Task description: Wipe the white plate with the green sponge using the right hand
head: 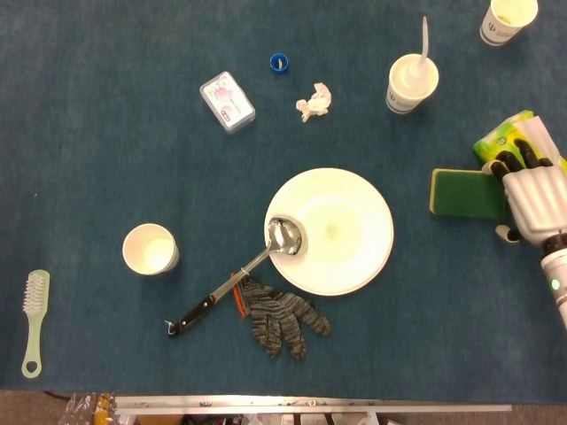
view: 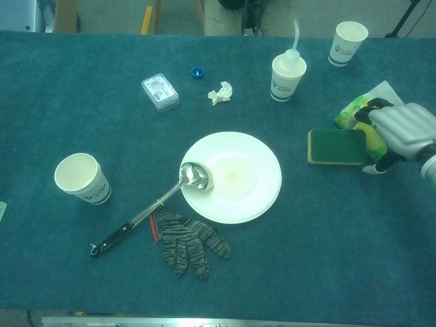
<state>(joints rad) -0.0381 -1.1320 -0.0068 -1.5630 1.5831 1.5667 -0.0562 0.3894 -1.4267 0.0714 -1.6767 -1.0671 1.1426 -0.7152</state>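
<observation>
Blue cloth covers the table (head: pixel 106 106). On it the white plate (head: pixel 341 226) sits mid-table, a ladle (head: pixel 266 257) resting its bowl on the rim. Just right lies the green sponge (head: pixel 465 192) — the right hand (head: pixel 534 202) hovers at its right edge (fingers apart, holding nothing).

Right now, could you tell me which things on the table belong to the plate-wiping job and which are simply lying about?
Job:
white plate
green sponge
right hand, beside the sponge

Lying about:
ladle, its bowl on the plate
knitted glove
paper cup
brush
card box
blue cap
crumpled tissue
green packet
</observation>
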